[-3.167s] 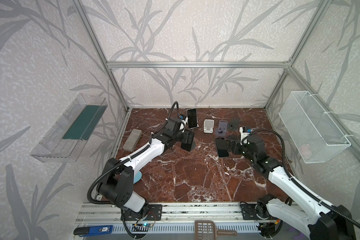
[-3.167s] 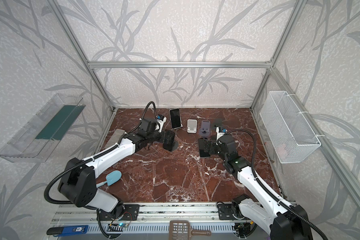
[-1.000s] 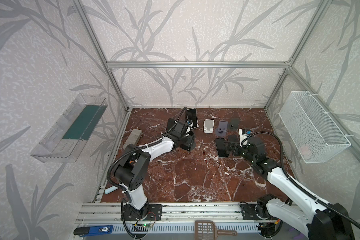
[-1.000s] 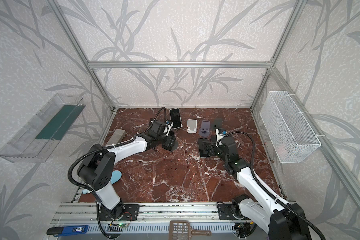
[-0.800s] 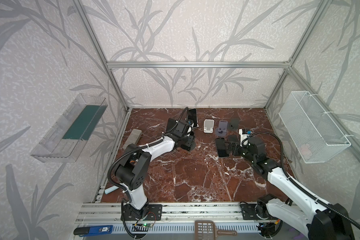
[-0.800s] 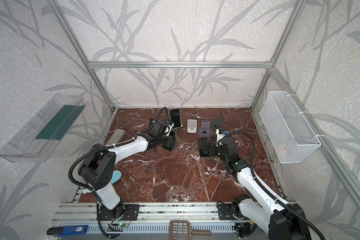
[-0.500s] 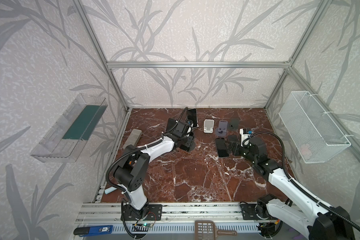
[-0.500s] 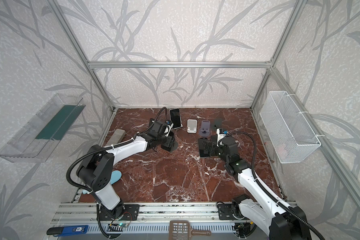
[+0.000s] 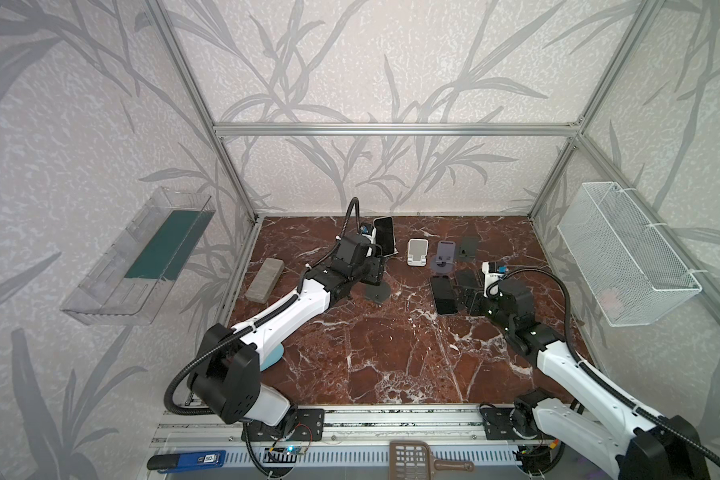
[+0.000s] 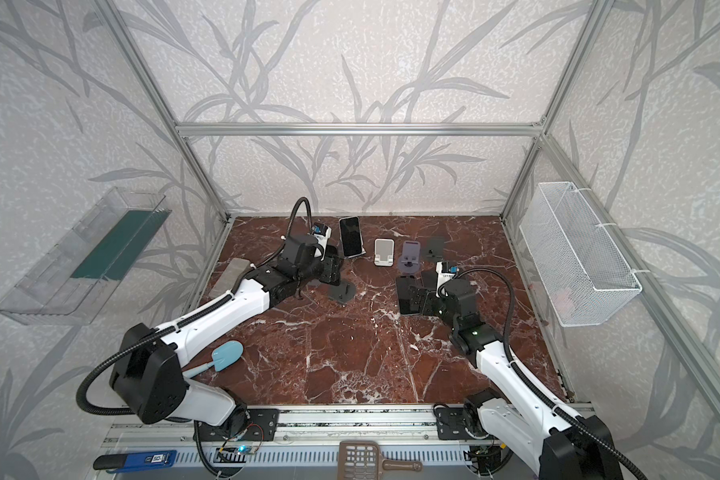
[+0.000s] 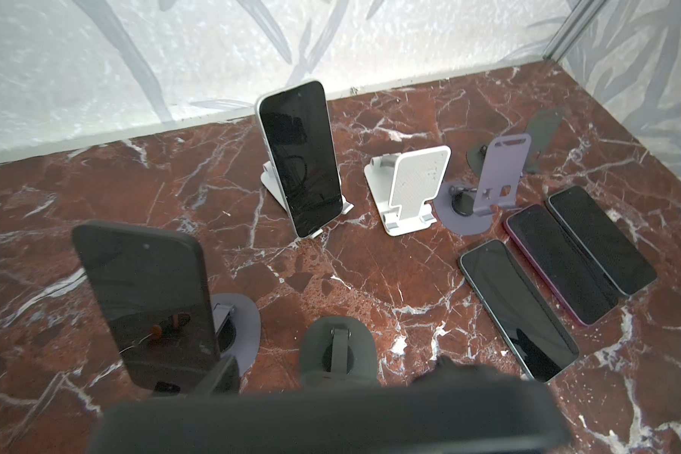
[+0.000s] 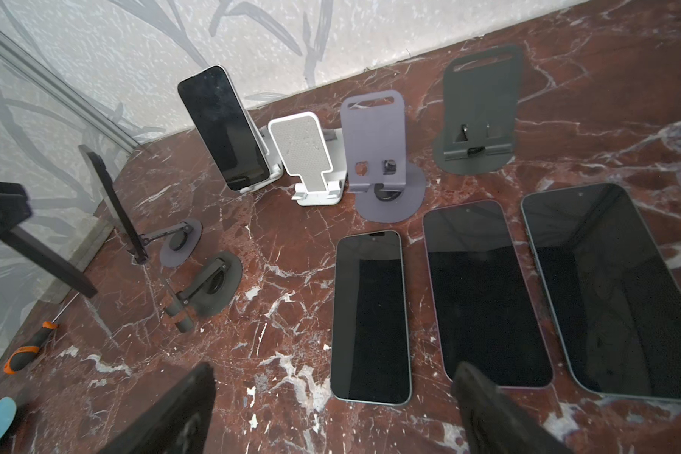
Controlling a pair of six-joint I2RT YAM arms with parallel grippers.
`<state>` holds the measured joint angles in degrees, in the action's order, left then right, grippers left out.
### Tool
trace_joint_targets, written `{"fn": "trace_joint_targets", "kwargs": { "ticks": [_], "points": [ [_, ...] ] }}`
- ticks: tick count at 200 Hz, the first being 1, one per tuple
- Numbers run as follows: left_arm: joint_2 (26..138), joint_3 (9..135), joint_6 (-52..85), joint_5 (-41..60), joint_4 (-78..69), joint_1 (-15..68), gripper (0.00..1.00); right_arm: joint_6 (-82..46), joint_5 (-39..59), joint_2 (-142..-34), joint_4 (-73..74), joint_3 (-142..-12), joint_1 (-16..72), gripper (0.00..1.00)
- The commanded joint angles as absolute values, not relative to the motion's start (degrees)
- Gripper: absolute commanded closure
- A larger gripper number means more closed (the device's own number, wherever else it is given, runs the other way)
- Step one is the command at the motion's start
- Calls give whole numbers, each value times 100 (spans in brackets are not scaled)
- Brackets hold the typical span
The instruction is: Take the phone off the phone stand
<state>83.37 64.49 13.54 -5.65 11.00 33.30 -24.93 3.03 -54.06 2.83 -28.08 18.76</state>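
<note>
- The left gripper (image 9: 375, 282) is left of the middle, toward the far wall. In its wrist view the jaws look clamped on the side edges of the black phone (image 11: 331, 420), which shows as a blurred dark bar close to the camera. The grey stand (image 11: 337, 350) is right below it. Whether the phone's bottom edge is clear of the stand's lip I cannot tell.
- If it is not clear, a sideways pull would likely hook the lip and drag or tip the light stand. A lift along the backrest looks safer.
- The grip is on narrow, slick edges, and much of the phone sticks out past the fingers. A quick swing could let it pivot or slide out and drop onto the marble table (image 9: 391, 353).
- A second phone (image 11: 146, 306) leans on the purple stand (image 11: 238, 318) just beside the grey one. A wide turn with the black phone could clip it and knock it over.
- The right gripper (image 12: 335, 367) hangs low at the right, by the flat phones (image 12: 370, 314), with its jaws wide apart and nothing between them. Carrying the black phone there would bring the two arms close together. A careless set-down could also land it on another screen.
</note>
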Motion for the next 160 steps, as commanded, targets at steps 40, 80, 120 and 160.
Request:
{"fn": "trace_joint_targets", "kwargs": {
  "ticks": [40,80,120,160],
  "points": [
    [7648,6351,2115,-2152,1110,4334,52,-2823,-307,-4925,736,-2465,1845,8],
    [8081,6657,2775,-2232,1288,4976,54,-3131,-625,-4720,874,-2118,1846,9],
    [9053,7540,3077,-2250,1809,5212,57,-3513,-1076,-4533,1051,-1682,1846,11],
    [10226,8717,3228,-1776,2754,5195,56,-3594,-1080,-4496,1077,-1625,1844,12]
  ]
}}
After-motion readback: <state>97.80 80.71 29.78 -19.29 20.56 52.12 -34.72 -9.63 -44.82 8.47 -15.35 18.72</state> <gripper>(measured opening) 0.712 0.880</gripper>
